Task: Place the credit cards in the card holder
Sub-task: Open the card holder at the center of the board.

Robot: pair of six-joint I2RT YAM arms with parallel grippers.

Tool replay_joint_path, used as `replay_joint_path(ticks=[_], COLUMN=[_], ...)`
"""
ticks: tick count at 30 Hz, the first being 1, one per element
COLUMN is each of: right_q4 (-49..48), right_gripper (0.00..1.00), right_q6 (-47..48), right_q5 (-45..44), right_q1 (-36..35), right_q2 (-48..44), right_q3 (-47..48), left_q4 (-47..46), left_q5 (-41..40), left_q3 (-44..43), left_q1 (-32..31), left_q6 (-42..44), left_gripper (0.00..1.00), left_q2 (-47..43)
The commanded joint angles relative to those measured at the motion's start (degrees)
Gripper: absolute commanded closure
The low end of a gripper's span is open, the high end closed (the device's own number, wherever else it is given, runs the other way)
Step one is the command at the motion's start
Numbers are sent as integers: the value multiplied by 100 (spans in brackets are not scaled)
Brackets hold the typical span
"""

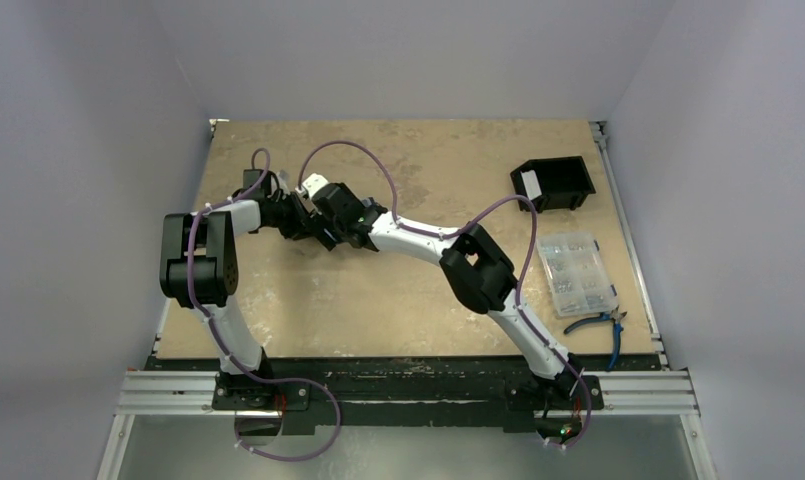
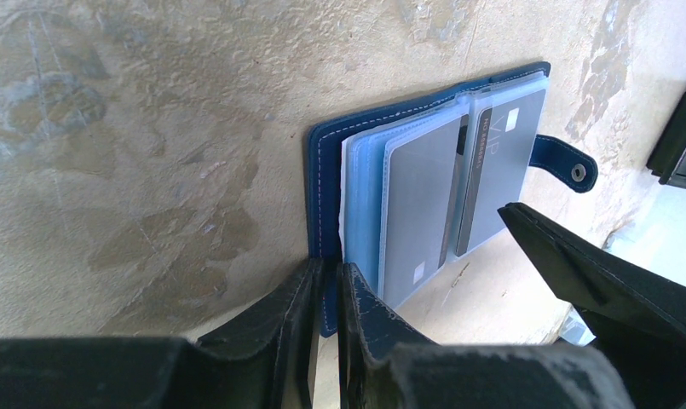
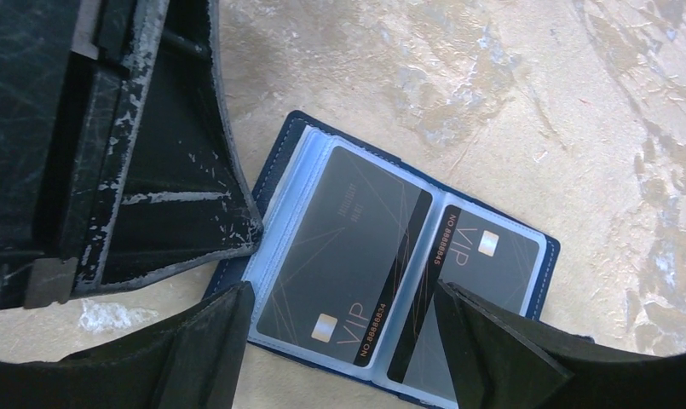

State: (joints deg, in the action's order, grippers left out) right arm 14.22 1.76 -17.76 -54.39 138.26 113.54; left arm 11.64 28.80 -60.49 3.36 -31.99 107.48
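While the left gripper (image 2: pixel 329 279) clamps the card holder (image 2: pixel 322 170) at its edge, both cards (image 3: pixel 339 247) look sleeved. The right gripper (image 3: pixel 343 298) hovers spread above; folding it shut seems next.

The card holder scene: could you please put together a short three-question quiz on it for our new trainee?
1. True or false: the card holder is folded shut.
2. How many dark VIP cards show in its clear sleeves in the right wrist view? A: one. B: two. C: four.
3. Which arm's jaws pinch the holder's navy cover edge?

Key: 1, false: it lies open. 2, B. 3, the left: the left gripper has its jaws closed on that edge, while the right gripper holds its jaws open over the holder.
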Motion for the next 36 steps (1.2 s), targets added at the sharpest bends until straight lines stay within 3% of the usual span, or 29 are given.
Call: replay_joint_path(ticks=[1, 18, 27, 36], right_q4=[-73, -558, -876, -240], right_gripper=[16, 17, 16, 17], right_q6=[31, -307, -487, -699], right_q5=[-407, -2106, -1570, -442], right_q1=[-28, 141, 601, 1420], right_q2=[-76, -879, -1138, -381], right_q3=[125, -756, -979, 63], left_q4=[-56, -46, -82, -903], left_q5=[21, 16, 66, 744], left_q3=[72, 59, 85, 331], left_q1=[-10, -7, -17, -259], left_q6=[87, 96, 147, 24], left_gripper=[83, 83, 83, 77], left_q2=[70, 100, 18, -400])
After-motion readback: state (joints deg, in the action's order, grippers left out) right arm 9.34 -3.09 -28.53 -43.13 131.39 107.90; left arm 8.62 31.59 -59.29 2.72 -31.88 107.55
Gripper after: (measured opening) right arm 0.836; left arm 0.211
